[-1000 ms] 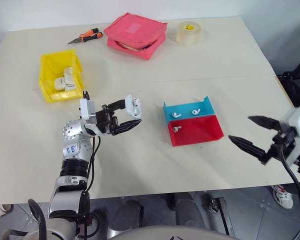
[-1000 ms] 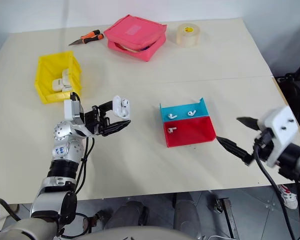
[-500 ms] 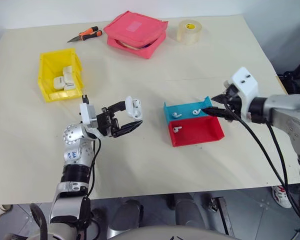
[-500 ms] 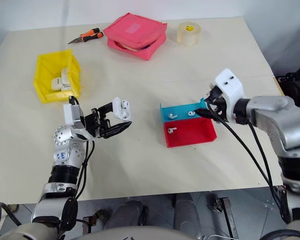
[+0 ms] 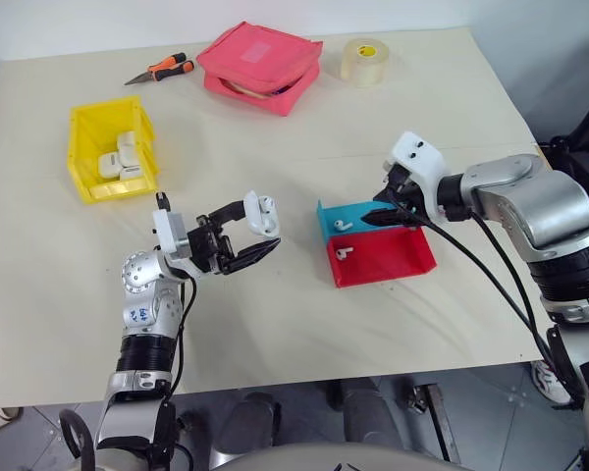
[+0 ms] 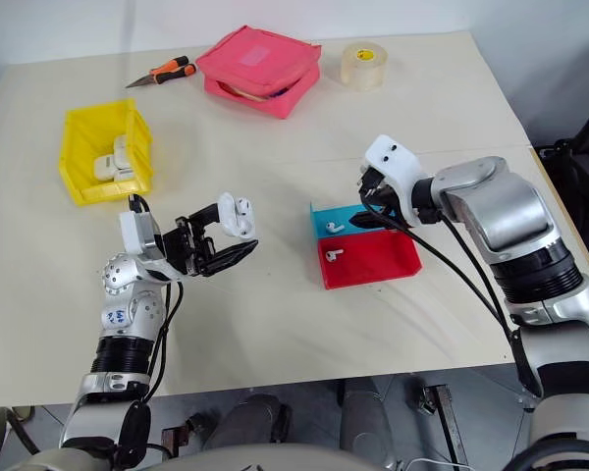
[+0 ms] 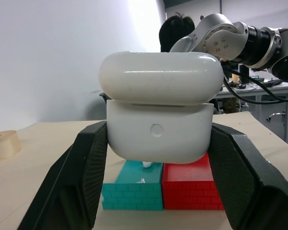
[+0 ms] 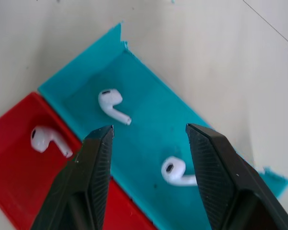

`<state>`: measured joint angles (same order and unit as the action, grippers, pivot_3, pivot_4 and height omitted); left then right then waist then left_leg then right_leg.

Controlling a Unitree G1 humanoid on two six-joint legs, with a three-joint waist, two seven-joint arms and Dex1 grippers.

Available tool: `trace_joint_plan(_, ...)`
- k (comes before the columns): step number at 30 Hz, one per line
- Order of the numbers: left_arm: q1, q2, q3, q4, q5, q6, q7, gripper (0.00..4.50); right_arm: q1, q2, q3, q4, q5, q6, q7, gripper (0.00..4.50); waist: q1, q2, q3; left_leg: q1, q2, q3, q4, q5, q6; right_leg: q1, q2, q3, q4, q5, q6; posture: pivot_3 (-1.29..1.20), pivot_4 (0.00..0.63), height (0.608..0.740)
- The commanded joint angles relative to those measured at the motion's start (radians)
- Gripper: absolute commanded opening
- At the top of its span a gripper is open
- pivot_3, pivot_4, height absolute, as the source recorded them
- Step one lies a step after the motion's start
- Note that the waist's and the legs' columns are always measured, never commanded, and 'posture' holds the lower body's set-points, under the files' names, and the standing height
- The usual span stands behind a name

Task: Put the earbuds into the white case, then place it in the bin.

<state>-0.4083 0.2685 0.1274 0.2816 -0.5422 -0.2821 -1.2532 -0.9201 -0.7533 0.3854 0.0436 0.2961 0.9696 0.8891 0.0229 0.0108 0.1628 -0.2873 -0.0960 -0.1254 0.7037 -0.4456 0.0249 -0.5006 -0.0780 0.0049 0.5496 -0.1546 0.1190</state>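
Hovering over the blue tray (image 5: 326, 214), the right gripper (image 8: 149, 139) has its jaws apart, the nearer earbud (image 8: 174, 171) lying between and just below the fingertips, stem pointing toward one finger. The second earbud (image 8: 112, 102) lies farther along the tray, a third (image 8: 48, 139) in the red tray (image 5: 412, 263). Well left, the left gripper (image 5: 243, 235) is clamped on the white case (image 7: 158, 115), lid raised; the bin (image 5: 86, 126) sits far left.

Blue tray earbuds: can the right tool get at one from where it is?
Probably yes. The right tool hangs open over the blue tray, with both earbuds lying uncovered and nothing between.
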Motion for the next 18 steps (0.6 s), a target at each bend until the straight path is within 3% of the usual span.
trace_joint_plan(1, 0.003, 0.009, -0.001, -0.029, -0.001, -0.005, 0.008, 2.77, -0.044, 0.034, 0.005, 0.023, -0.043, -0.037, 0.010, 2.48, 0.000, 0.000, 0.000, 0.000, 0.000, 0.000, 0.000, 0.000, 0.000, 0.000, 0.000, 0.000, 0.000, 0.000, 0.000, 0.00, 0.150, 0.740)
trace_joint_plan(4, 0.002, 0.010, -0.001, -0.029, -0.001, -0.006, 0.009, 2.77, -0.054, 0.059, 0.008, 0.038, -0.066, -0.043, 0.018, 1.94, 0.001, 0.000, 0.000, 0.000, 0.000, 0.000, 0.001, 0.000, 0.000, 0.000, 0.000, -0.002, 0.000, 0.000, 0.000, 0.00, 0.150, 0.740)
trace_joint_plan(18, 0.009, 0.010, -0.006, -0.031, -0.003, -0.007, 0.014, 2.77, -0.089, 0.125, 0.054, 0.058, -0.114, -0.025, 0.095, 1.94, -0.002, 0.000, 0.000, -0.001, 0.000, 0.000, 0.003, 0.000, -0.001, -0.001, 0.000, -0.003, 0.001, 0.000, -0.001, 0.00, 0.150, 0.740)
